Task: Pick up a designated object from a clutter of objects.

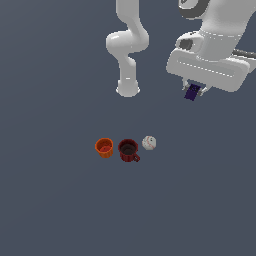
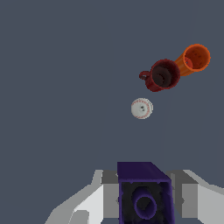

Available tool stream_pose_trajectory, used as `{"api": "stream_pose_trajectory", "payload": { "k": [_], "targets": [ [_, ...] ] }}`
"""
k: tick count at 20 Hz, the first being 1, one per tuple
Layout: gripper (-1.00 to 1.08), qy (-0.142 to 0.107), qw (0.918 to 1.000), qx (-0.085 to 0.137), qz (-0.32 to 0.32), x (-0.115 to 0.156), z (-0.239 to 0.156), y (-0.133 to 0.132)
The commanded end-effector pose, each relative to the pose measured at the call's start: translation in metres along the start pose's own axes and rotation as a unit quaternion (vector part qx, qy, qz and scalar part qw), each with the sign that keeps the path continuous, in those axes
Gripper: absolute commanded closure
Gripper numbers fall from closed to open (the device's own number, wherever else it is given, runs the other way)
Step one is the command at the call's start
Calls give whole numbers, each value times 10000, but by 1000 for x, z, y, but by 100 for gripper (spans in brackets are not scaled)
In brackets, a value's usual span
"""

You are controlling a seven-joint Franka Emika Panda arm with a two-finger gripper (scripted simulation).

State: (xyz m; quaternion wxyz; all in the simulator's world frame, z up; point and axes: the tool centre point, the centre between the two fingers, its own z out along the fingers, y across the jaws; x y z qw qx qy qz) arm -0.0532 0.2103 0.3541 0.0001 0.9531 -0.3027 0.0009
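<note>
I have the purple block (image 2: 144, 197) pinched between the gripper's (image 1: 193, 92) closed fingers and lifted high above the table — well clear of the cup (image 1: 104, 147), mug (image 1: 128, 150) and ball (image 1: 149, 143) mid-table — so I judge the pick done and only a steady hold remains.

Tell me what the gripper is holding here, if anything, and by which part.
The gripper holds the small purple block, pinched by its two opposite sides between the fingers, lifted clear of the cup, mug and ball.
</note>
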Motion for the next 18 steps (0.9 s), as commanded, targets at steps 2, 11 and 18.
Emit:
{"api": "stream_pose_trajectory", "payload": {
  "k": [2, 11, 18],
  "targets": [
    [108, -5, 10000, -4, 4, -4, -6, -3],
    [108, -5, 10000, -1, 0, 5, -15, -3],
    [108, -5, 10000, -1, 0, 13, -25, -4]
  ]
}}
